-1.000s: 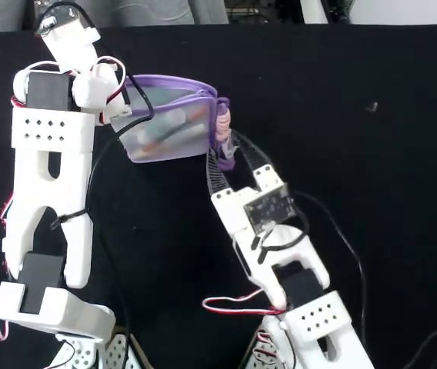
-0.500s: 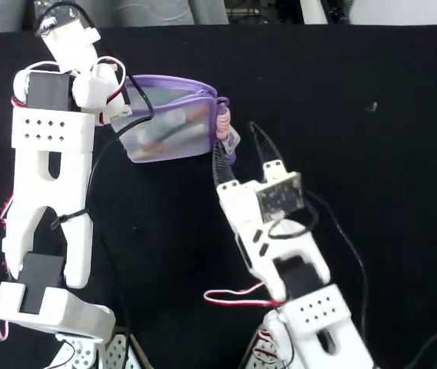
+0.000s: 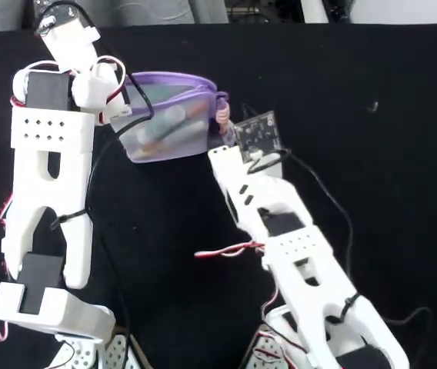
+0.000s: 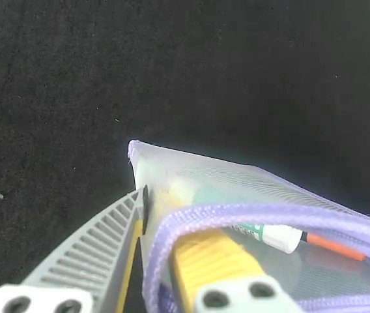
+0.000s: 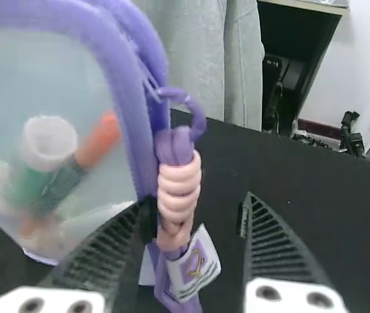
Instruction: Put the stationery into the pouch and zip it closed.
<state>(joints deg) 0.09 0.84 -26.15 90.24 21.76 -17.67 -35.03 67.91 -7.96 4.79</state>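
Well, the pouch [image 3: 168, 115] is soft mesh and light. It hangs off the table [image 3: 372, 192] from the one end where my left fingers [image 4: 100, 248] are pressed together on its wall, the grey one outside and the other inside the gaping mouth. The stationery [image 5: 55, 169] lies loose in its belly, a white-capped tube and an orange pen among it, and I expect it to slide and tip the bag if I tilt it.

At the far end my right fingers [image 5: 273, 248] are spread, one on each side of the zipper pull [image 5: 177, 189], not yet pinching it. That pull is a limp purple loop with a pink coil. I judge the coil the best hold, being thicker and less slippery than the cord. The fabric will buckle unless my left end pulls against the zip.
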